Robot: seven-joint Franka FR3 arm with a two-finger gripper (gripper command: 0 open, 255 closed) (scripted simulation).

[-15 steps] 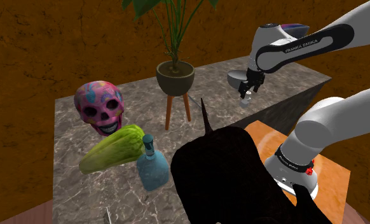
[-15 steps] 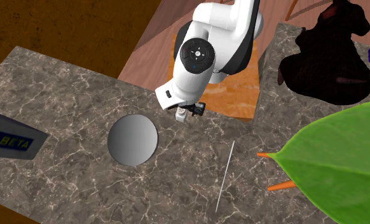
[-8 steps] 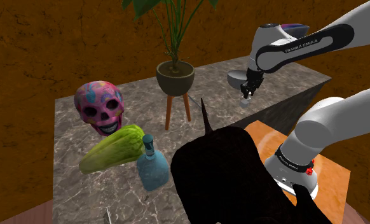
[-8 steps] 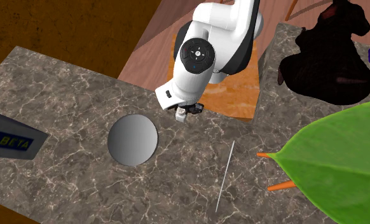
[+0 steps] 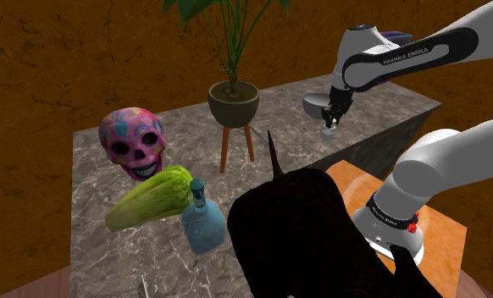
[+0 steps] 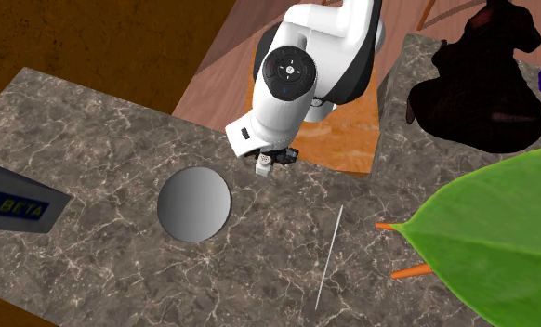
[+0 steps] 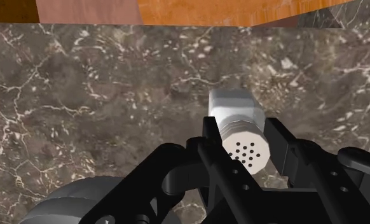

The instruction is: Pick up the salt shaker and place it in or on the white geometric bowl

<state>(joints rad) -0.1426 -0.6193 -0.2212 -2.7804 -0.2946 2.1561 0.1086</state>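
The claw (image 5: 331, 120) is clamping the salt shaker (image 5: 328, 132) at the far end of the dark marble table (image 5: 194, 135), close to the edge beside the orange stand (image 5: 355, 179). In the wrist view the two black fingers (image 7: 213, 147) are pressing on either side of the pale shaker (image 7: 239, 127), and its dotted cap is facing the camera. Whether its base is resting on the marble or hanging just above it is not showing clearly.

The bowl (image 5: 313, 104), which is rendering plain grey, is sitting just beside the claw. From the second exterior view it is showing as a round grey disc (image 6: 194, 204), down and to that view's left of the shaker (image 6: 262, 168), near it but apart. The white arm (image 6: 296, 84) is leaning out over the table (image 6: 101, 130) from the stand (image 6: 348, 149).

Well away from the action, toward the shoulder view's left, a pink skull (image 5: 133, 142), a green vegetable (image 5: 152, 199), a blue bottle (image 5: 202, 222) and a potted plant (image 5: 233, 102) are sitting on the marble.
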